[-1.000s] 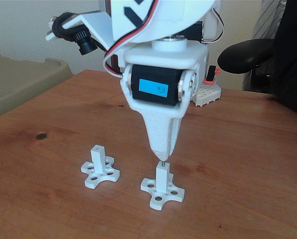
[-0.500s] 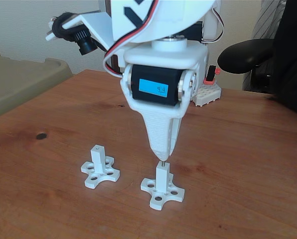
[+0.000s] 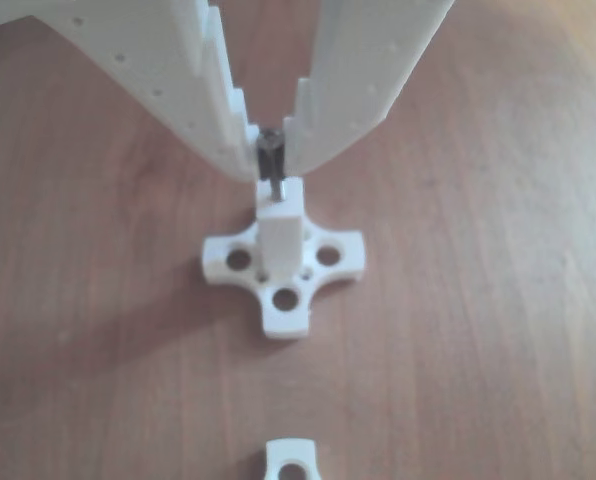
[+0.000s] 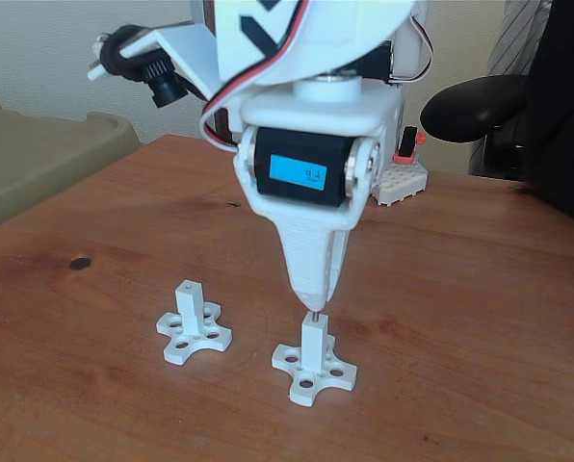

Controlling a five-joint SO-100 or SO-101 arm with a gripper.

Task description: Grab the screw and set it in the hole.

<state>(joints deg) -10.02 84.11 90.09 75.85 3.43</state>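
in the other view the hand (image 3: 274, 152) is clamped on the screw (image 3: 272, 165), whose tip meets the hole (image 3: 278, 198) atop a white post (image 3: 280, 235). in the fixed view the hand (image 4: 312, 300) holds the screw (image 4: 313, 314) upright over the right post (image 4: 313, 345); a second post (image 4: 189, 306) stands left on the worktop (image 4: 480, 318).

gripper (image 3: 275, 160) pinching the screw (image 3: 272, 160) by its head, shaft pointing down | screw tip meeting the hole (image 3: 279, 201) atop the white post (image 3: 281, 240) | cross-shaped base (image 3: 283, 275) sitting on the wooden bench (image 3: 478, 300) | second white piece (image 3: 293, 460) showing at near edge
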